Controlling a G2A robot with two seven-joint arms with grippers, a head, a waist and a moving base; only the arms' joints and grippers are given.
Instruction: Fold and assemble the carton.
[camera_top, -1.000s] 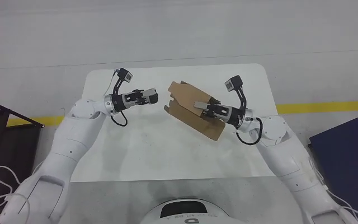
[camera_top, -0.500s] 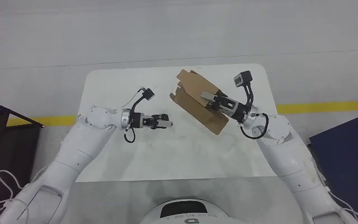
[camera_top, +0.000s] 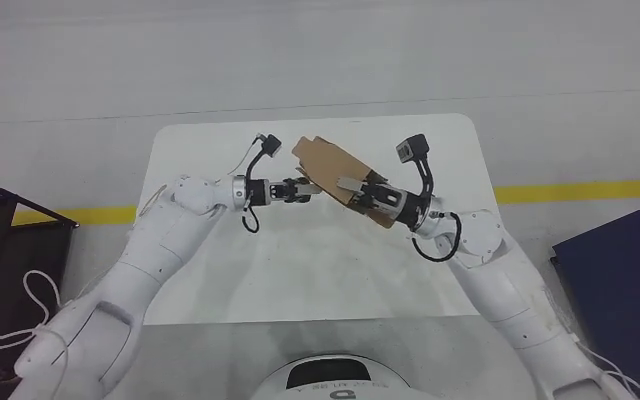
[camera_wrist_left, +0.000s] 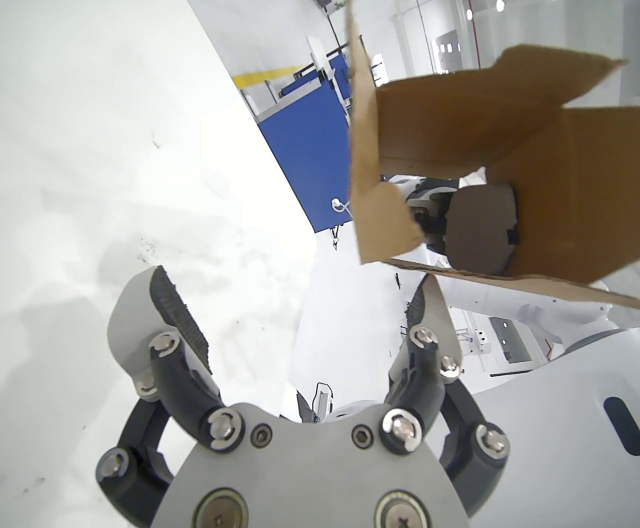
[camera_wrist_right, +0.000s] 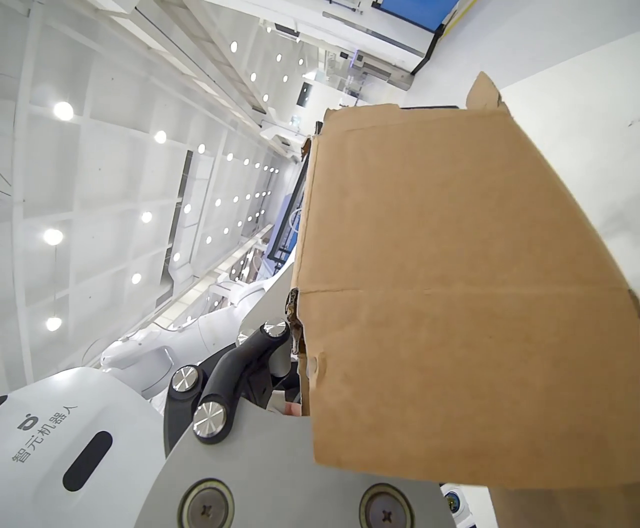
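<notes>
Pale grey floor all round, crossed by a yellow floor stripe (camera_top: 570, 190); on it a white, round-cornered surface (camera_top: 200, 270), with a black frame-like object (camera_top: 20, 240) at far left.

Left of centre: left jaws spread wide, holding nothing, ribbed dark pads (camera_wrist_left: 182, 310) bare. One fingertip just beside the lower edge of a loose flap (camera_wrist_left: 385, 225); touching or not, cannot tell. Likely trouble here: flap buckled off its crease, from a fingertip catching the thin edge instead of the broad face. Left arm bent at the elbow near the surface's left side, forearm running almost level toward the middle, wrist aimed at the open end.

Centre: brown corrugated cardboard carton (camera_top: 330, 165), lifted clear of the surface, tilted, flaps splayed and unfolded, open end facing the left jaws. Tube squared up, ends apparently not yet closed.

Right of centre: right jaws clamped on one carton wall, a metal finger (camera_top: 350, 185) lying along the outside, a dark pad (camera_wrist_left: 480, 225) inside the tube. Further trouble: carton pivoting or slipping under a sideways push, from a single-wall hold well away from the pushed end; wall creasing under the clamp. Right arm folded at the elbow, forearm angled in toward the middle. At far right, a dark blue panel (camera_top: 600, 270).
</notes>
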